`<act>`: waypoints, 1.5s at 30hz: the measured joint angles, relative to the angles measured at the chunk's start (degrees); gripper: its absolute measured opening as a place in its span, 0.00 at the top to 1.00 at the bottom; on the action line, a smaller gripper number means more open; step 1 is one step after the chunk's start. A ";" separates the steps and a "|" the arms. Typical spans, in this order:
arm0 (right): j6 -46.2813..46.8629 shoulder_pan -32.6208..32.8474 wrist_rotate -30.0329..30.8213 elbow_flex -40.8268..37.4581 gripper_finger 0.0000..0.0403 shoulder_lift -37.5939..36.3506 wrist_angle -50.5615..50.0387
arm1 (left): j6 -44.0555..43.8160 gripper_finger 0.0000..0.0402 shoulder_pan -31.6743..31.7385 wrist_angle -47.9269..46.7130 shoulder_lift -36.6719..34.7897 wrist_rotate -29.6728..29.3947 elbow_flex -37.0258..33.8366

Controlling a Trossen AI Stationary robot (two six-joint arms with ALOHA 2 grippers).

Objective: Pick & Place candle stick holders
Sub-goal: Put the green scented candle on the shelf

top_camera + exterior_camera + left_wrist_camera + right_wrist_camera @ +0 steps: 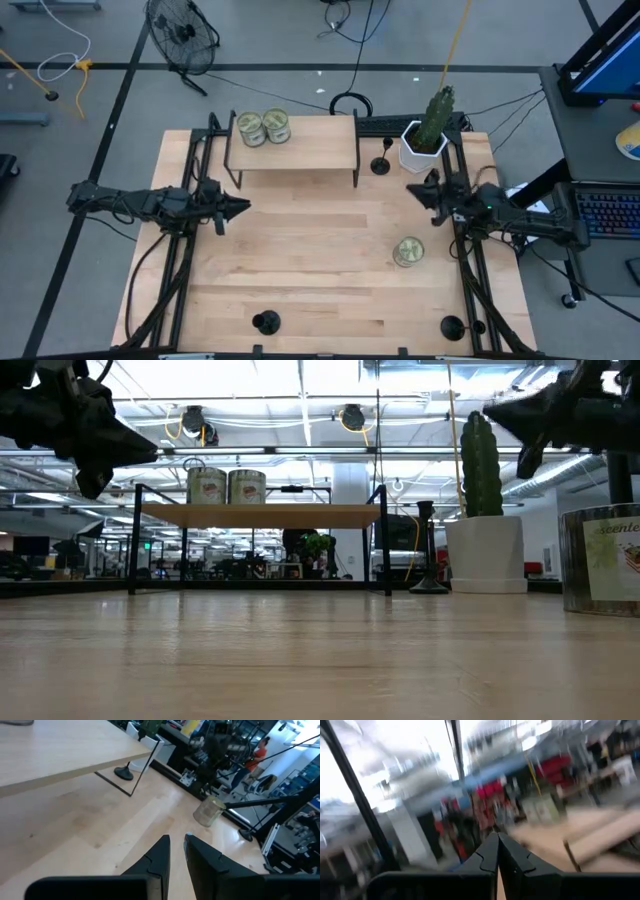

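Overhead, the left hand hangs above the left side of the wooden table, just in front of the left leg of the small shelf, pointing toward the middle. In its own wrist view the two dark fingers stand almost together, with only a thin slit between the tips, and they pinch nothing and touch nothing.

The right hand hovers near the table's right edge, in front of the white pot with the cactus and pointing inward. Its fingers are pressed together tip to tip in the right wrist view, and it too carries nothing. In the low view both hands show well above the tabletop.

The three candle stick holders stand apart from each other and from both hands. One candle stick holder stands upright at the back, between the shelf's right leg and the white pot. A second candle stick holder stands near the front edge, left of centre. A third candle stick holder stands near the front right corner.

Two tins sit side by side on the left part of the shelf top. A glass jar stands on the table's right side, in front of the right hand.
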 joint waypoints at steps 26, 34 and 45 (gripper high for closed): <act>0.62 1.93 -10.83 35.83 1.00 27.66 -54.64 | 1.30 0.84 0.00 -0.05 0.04 -1.64 -0.01; 0.51 3.46 -10.81 41.87 1.00 35.40 -61.54 | 3.26 0.84 0.00 -0.05 0.04 -1.16 0.01; 3.28 7.58 -10.70 55.82 1.00 46.02 -80.85 | 5.20 0.84 0.00 -0.05 0.04 -0.92 0.01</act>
